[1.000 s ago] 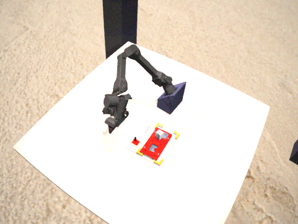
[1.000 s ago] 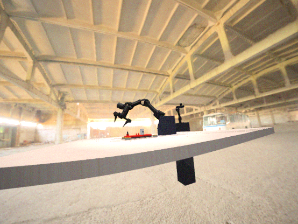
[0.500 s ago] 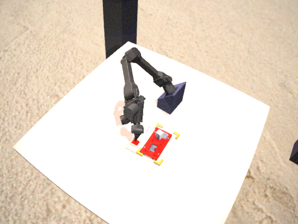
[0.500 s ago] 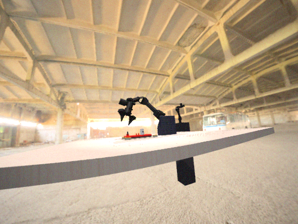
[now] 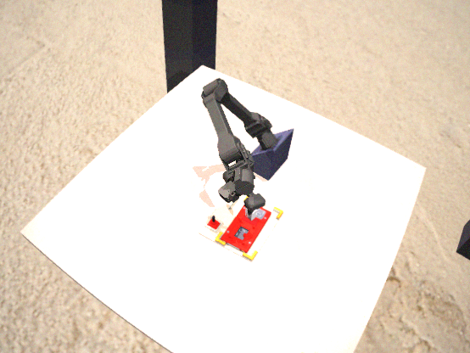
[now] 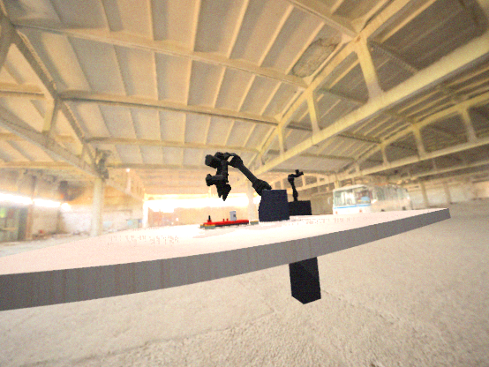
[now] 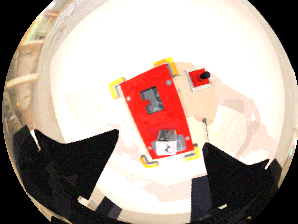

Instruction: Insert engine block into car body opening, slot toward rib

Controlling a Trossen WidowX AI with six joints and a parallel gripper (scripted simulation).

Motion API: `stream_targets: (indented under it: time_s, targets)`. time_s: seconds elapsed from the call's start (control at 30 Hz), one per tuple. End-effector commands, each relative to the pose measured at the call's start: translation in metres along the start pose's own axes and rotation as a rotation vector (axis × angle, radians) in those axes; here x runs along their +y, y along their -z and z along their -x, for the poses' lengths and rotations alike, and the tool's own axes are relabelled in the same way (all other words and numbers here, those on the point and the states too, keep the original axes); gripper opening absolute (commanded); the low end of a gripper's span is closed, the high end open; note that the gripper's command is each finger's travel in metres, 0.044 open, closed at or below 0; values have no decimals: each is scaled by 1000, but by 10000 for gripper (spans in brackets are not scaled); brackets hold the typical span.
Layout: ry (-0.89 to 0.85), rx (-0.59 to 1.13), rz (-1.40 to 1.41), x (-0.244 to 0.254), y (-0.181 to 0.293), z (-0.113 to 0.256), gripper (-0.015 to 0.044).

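Note:
The red car body (image 5: 254, 229) (image 6: 238, 221) (image 7: 171, 102) lies flat between yellow corner pieces. One grey opening (image 5: 242, 232) (image 7: 152, 102) with a notched outline shows in the half far from the arm's base. A pale grey block (image 5: 249, 214) (image 6: 233, 215) (image 7: 166, 146), apparently the engine block, stands upright at the end nearer the base, against a grey patch. How deep it sits, and its slot and the rib, I cannot make out. My gripper (image 5: 242, 203) (image 6: 224, 195) (image 7: 163, 141) is wide open and empty, pointing down well above that end. A finger partly covers the block in the top view.
A small red piece with a black knob (image 5: 213, 219) (image 7: 204, 75) stands beside the car body. A thin pin (image 7: 205, 127) lies on the same side. Yellow corner pieces (image 5: 251, 255) (image 7: 116, 88) surround the body. The arm's navy base (image 5: 271, 163) (image 6: 274, 205) stands behind.

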State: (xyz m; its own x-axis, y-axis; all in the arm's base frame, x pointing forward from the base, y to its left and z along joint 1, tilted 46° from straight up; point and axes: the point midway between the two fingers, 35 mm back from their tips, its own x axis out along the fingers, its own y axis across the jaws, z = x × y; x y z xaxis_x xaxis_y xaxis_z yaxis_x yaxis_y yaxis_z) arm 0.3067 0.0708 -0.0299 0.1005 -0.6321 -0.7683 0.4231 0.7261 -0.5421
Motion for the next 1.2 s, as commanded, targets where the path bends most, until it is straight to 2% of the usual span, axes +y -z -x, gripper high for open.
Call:
stream_targets:
  time_s: [0.0,0.17,0.33,0.5,1.17]
  targets:
    - [61,37,133,2,26,3,440]
    - [129,63,254,-1,48,7,440]
    - [132,63,258,-1,49,7,440]
    - [133,63,258,-6,50,-27,440]
    - [133,62,258,-11,51,-54,440]
